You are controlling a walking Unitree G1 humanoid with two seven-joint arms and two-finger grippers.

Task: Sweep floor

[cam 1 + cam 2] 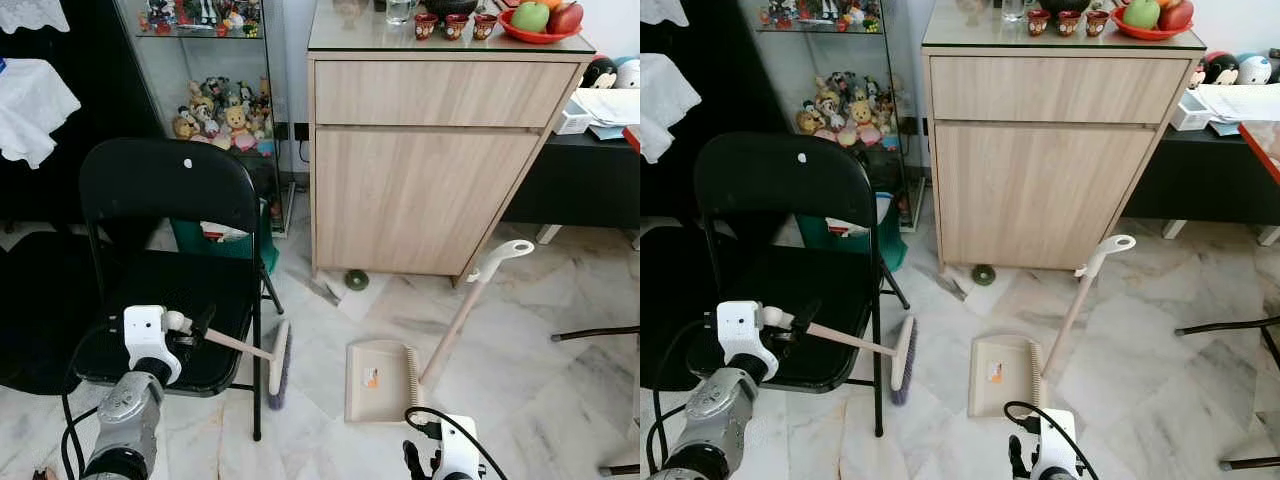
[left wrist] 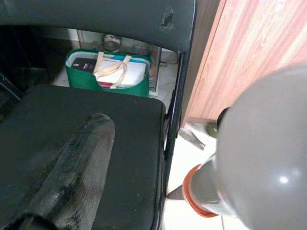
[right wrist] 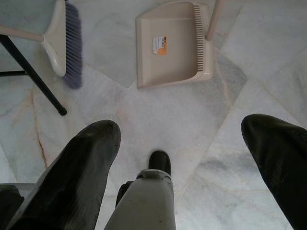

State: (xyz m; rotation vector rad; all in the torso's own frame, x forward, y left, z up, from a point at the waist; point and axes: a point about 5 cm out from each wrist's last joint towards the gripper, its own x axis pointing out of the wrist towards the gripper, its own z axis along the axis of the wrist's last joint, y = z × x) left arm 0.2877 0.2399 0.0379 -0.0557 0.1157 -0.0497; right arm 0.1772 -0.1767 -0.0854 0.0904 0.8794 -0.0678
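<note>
Your left tool [image 1: 200, 328] is open at the broom [image 1: 277, 363] handle above the chair [image 1: 160, 190] seat, bristles on the floor to its right. Your right tool [image 3: 180, 143] hangs wide open, the dustpan [image 1: 378, 378] just ahead.

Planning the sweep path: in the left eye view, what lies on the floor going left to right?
Black folding chair → broom by the open left gripper → dustpan → its long handle leaning up to the right.

Glossy marble-look floor [image 1: 540, 400], matt wood-grain cabinet [image 1: 420, 200], seemingly plastic dustpan [image 1: 378, 380], matt black chair [image 1: 165, 270].
</note>
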